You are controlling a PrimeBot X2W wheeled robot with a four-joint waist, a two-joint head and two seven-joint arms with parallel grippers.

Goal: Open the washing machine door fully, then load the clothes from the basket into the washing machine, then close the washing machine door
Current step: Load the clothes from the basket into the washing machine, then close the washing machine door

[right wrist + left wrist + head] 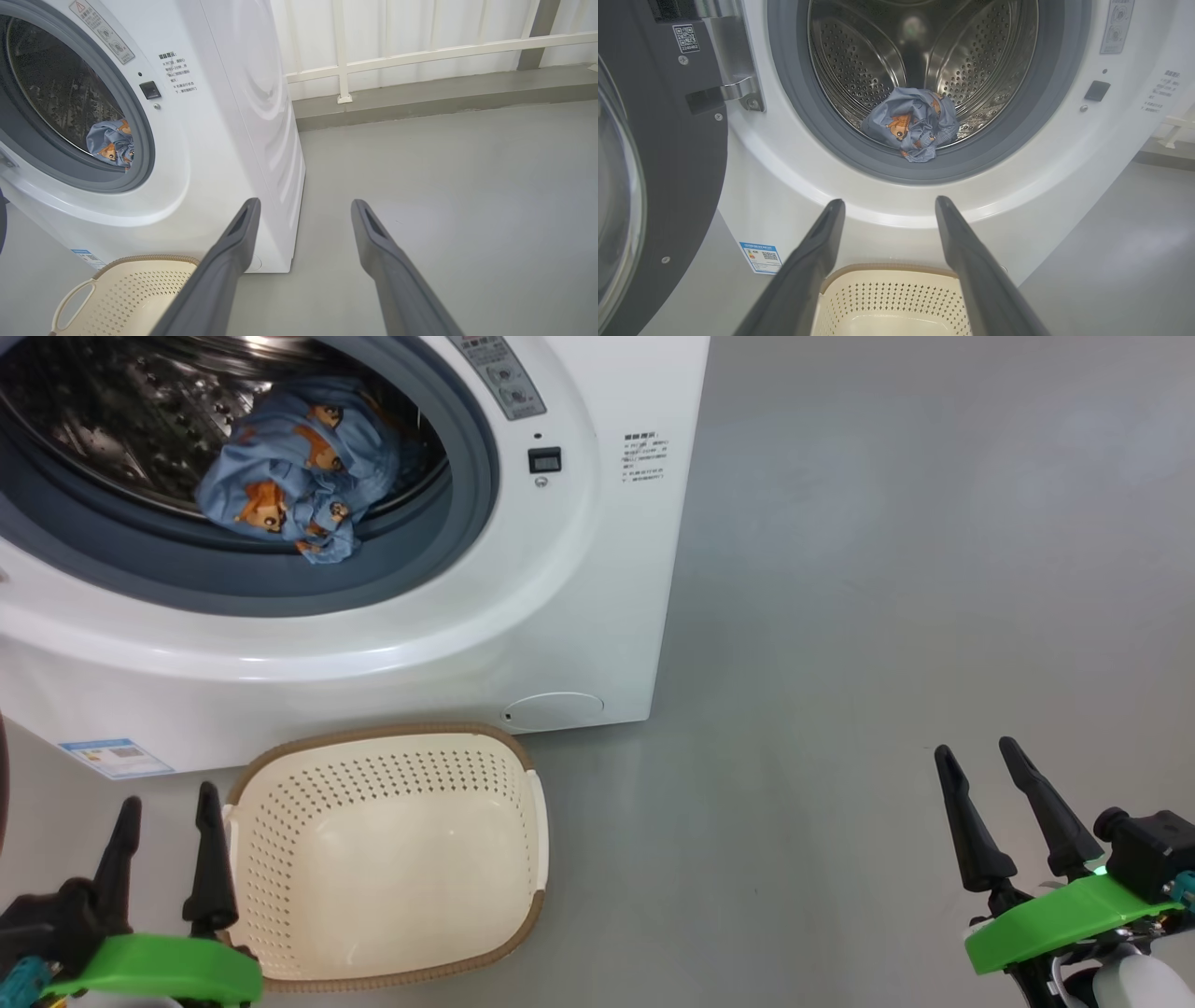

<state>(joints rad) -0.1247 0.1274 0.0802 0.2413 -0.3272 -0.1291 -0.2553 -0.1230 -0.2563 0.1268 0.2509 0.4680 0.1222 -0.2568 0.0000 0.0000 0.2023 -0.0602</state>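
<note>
Now the clothes [289, 476] lie bundled low at the front of the drum [878, 56] of the washing machine [579, 579], and one fold seems to reach the grey seal [794, 116]. The basket [373, 735], just in front of the machine, is empty, so loading looks done and closing is the step in hand. The door [668, 163] stands swung wide on the left by its hinge [738, 88]. The left gripper [168, 800] and right gripper [976, 749] hang low, fingers spread, holding nothing. The left arm seems best placed: get behind the door's outer edge, sweep it round its arc, and first make sure no fabric overhangs the seal.
</note>
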